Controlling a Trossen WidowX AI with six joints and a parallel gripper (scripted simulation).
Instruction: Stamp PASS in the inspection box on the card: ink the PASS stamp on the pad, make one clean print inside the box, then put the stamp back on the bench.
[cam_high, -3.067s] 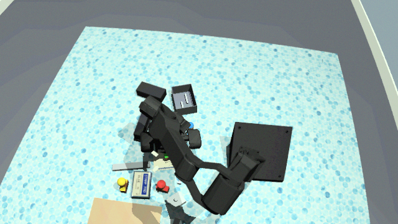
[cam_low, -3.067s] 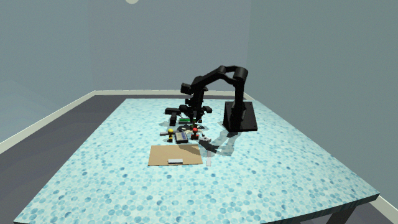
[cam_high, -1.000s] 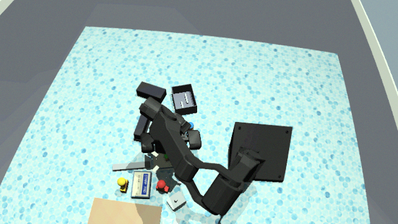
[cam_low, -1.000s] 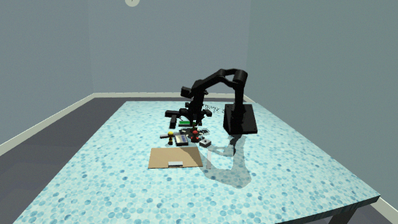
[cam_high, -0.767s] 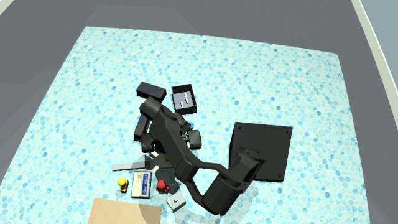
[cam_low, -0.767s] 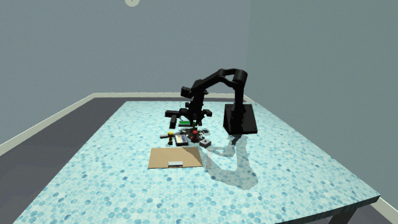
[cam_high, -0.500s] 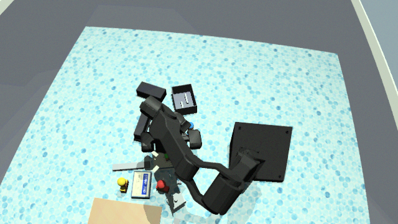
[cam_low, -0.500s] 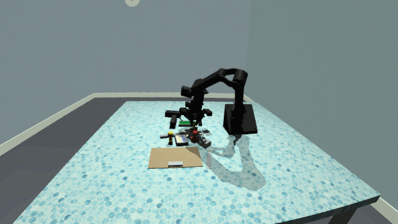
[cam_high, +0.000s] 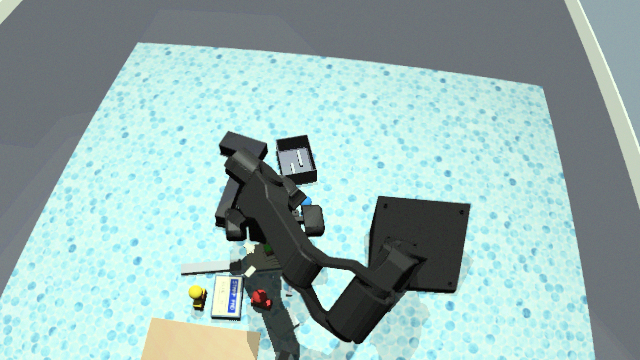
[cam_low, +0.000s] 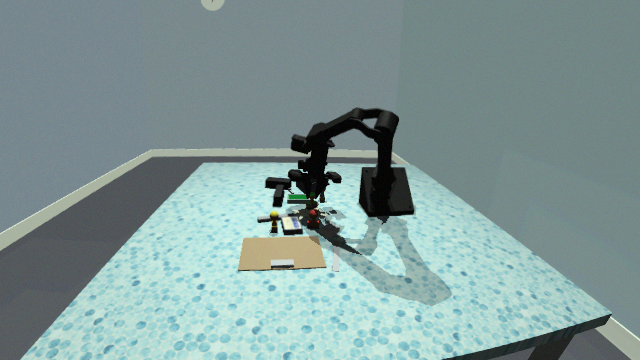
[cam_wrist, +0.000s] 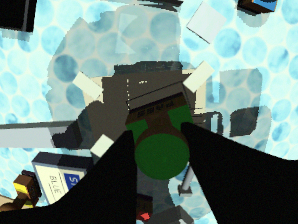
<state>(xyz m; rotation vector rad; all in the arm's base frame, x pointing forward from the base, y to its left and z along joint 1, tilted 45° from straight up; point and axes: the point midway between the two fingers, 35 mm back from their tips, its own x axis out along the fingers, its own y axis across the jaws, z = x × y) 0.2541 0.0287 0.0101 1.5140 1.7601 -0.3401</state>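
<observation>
Fingers of your black parallel-jaw gripper (cam_wrist: 160, 163) are pinching the round green knob of the PASS stamp (cam_wrist: 161, 156), which sits low in the centre of the wrist view. The two dark fingers run up from the bottom corners and close on either side of that knob. Beneath the stamp you see the shadowed cream card (cam_wrist: 149, 92) with pale corner tabs, but you cannot tell from these views whether the stamp face touches it.

In the top view, the black jointed arm (cam_high: 280, 225) stretches from its square black base (cam_high: 425, 235) at right of centre toward the middle of the frame, covering most of the stamp. Just below the arm, in the lower left, lie a yellow-knobbed stamp (cam_high: 197, 295), a white and blue rectangular ink box (cam_high: 227, 296) and a red-knobbed stamp (cam_high: 260, 298), side by side in a row. A tan board sits at the bottom edge of the frame, below that row and well apart from the gripper. An open black tray (cam_high: 296, 159) lies above centre.

In the exterior view, the tan board lies in the foreground of the blue pebble-patterned table (cam_low: 450, 225), with a small pale rectangle (cam_low: 282, 263) at its near edge, and a flat green slab (cam_low: 298, 197) shows near the gripper.
</observation>
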